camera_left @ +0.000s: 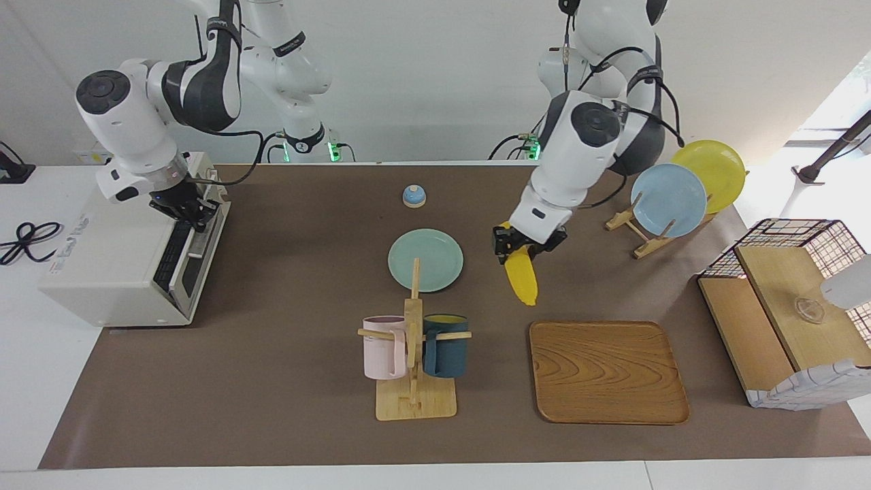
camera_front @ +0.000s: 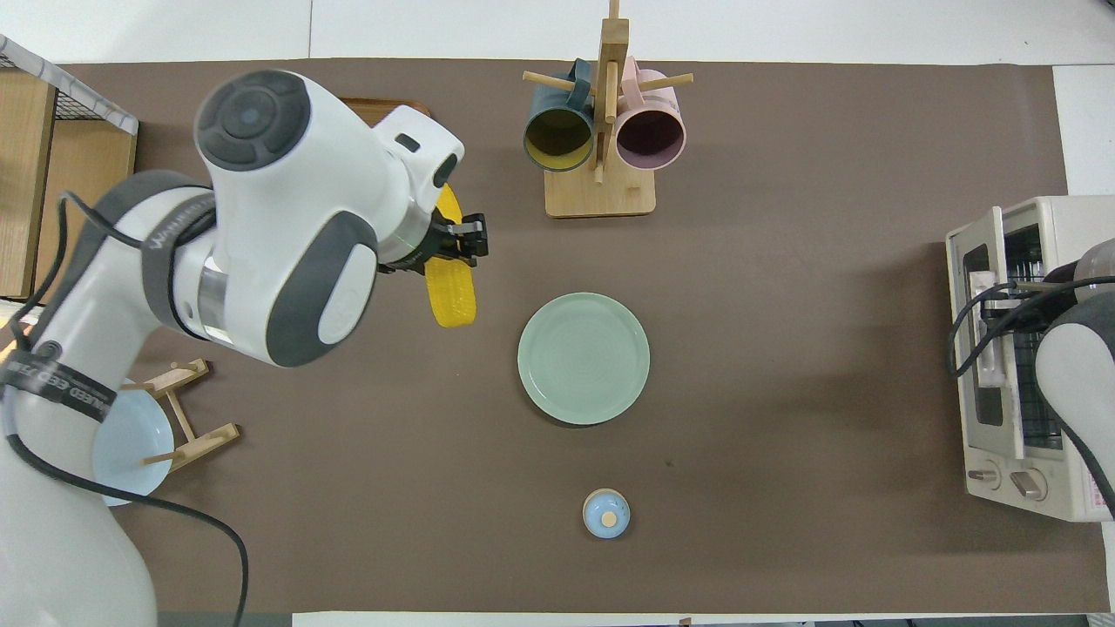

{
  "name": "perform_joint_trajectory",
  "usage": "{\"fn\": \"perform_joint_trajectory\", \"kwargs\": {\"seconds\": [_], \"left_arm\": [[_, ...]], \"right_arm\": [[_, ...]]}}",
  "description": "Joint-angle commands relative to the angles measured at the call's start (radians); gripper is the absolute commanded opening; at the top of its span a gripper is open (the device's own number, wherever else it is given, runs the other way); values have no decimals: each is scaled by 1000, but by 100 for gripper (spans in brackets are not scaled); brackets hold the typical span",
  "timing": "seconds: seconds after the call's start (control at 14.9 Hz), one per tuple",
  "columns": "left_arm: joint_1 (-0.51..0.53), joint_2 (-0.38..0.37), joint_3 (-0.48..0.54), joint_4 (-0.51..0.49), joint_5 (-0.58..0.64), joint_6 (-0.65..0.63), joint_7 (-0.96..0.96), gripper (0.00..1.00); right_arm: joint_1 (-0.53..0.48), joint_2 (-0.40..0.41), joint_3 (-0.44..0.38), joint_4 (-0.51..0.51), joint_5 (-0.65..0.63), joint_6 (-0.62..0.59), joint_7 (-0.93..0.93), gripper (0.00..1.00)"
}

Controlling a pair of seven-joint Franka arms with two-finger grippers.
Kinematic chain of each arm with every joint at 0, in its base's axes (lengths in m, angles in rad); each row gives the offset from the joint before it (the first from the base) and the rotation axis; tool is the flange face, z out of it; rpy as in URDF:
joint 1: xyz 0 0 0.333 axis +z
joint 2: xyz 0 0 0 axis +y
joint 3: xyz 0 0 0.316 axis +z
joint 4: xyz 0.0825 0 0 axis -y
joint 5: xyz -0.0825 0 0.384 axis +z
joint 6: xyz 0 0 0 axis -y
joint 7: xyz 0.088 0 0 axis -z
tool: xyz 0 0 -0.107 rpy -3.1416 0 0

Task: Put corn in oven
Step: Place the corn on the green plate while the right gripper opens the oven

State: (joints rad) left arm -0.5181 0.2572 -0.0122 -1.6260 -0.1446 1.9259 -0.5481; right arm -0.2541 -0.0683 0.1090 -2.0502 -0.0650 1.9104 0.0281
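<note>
Facing view shows the corn (camera_left: 522, 275) held roughly level in the air by the left pincer (camera_left: 515, 246), which is clamped around its middle, over bare brown desk (camera_left: 286, 381) just beside the pale green plate (camera_left: 425, 260) and clear of the wooden tray (camera_left: 607, 371). From overhead the same cob (camera_front: 451, 292) shows only in part, its middle hidden under the left arm's wrist, and that arm also covers nearly all of the tray, leaving one corner (camera_front: 383, 105) in sight. The mug rack (camera_left: 414, 367) with its pink and dark blue mugs stands farther from the robots than the plate, and the small blue bell (camera_left: 414, 196) sits nearer to them. At the right arm's end of the desk stands the oven (camera_left: 116, 265); the right pincer (camera_left: 195, 216) is closed on the handle at the top edge of its door (camera_left: 187, 255), which tilts partly open. The overhead view looks down through that gap to the wire rack (camera_front: 1032, 348) inside, which the facing view does not show. The blue and yellow plates on their wooden stand (camera_left: 643, 235) appear whole only in the facing view.
</note>
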Motion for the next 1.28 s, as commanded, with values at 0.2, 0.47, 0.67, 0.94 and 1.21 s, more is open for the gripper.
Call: {"fn": "perform_joint_trajectory", "kwargs": {"seconds": [0.2, 0.47, 0.67, 0.94, 1.21], "left_arm": [[-157, -79, 17, -273, -6, 292, -82, 0], [-206, 0, 17, -279, -7, 412, -84, 0], [-246, 63, 17, -267, -7, 446, -85, 0], [-272, 94, 18, -270, -7, 487, -96, 0], [-281, 94, 18, -285, -7, 487, -98, 0]], "right_arm": [[38, 4, 3, -143, 28, 176, 47, 0], [55, 62, 3, -154, 42, 232, 52, 0], [71, 100, 3, -165, 44, 291, 53, 0], [105, 100, 3, -229, 44, 372, 59, 0], [107, 116, 3, -252, 44, 410, 58, 0]]}}
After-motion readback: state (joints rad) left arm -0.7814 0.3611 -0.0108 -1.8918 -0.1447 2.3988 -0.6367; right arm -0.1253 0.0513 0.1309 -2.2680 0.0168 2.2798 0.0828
